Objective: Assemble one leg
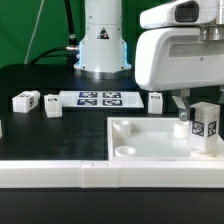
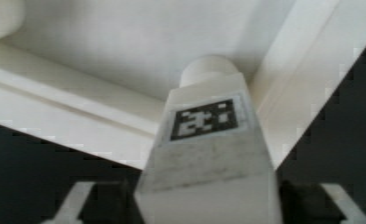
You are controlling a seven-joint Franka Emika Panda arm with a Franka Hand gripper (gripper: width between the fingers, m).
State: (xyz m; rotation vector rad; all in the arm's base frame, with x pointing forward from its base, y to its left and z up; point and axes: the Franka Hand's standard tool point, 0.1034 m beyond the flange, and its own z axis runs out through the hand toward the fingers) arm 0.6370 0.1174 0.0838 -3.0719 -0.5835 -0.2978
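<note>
My gripper [image 1: 203,108] is closing on a leg [image 1: 205,128], a small white post with a black-and-white tag facing the camera. The leg is upright over the corner of the large white tray-like piece [image 1: 150,140] at the exterior view's right. In the wrist view the leg [image 2: 206,140] fills the middle between my two fingers [image 2: 73,205], its tip pointing at the tray's raised rim [image 2: 91,100]. I cannot tell whether the tip touches the tray.
Three more legs lie on the black table: two at the exterior view's left [image 1: 27,100] [image 1: 52,108] and one behind the tray [image 1: 156,102]. The marker board [image 1: 97,98] lies in front of the robot base. A white rail [image 1: 60,172] runs along the front.
</note>
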